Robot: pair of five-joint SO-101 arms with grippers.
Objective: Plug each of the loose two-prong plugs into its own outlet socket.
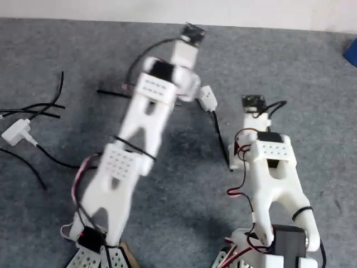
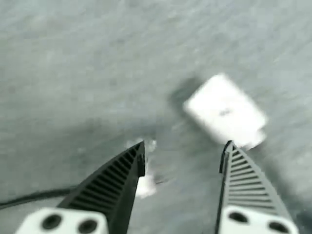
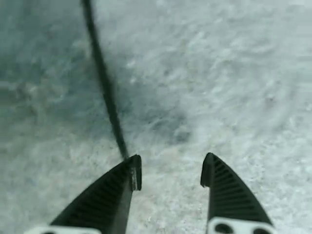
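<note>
Left gripper [image 2: 184,148], partly open and empty, hovers with the outlet socket just to its right (cord [image 3: 105,83] trailing nearward toward the right gripper [image 3: 171,161], likewise open and empty).

Light in my high view is soft and even, from overhead. Grey carpet [image 1: 312,84] lit flat, no glare. Diffuse shadows under the left arm [image 1: 139,128] and the right arm [image 1: 273,167]; darkest patch lies beside the black cable [image 1: 220,139] between them. White shells bright, not washed out. Left wrist view: white outlet socket brightest, with a soft dark shadow touching one side. Right wrist view: carpet dim on one side of the cable, paler on the other.
</note>
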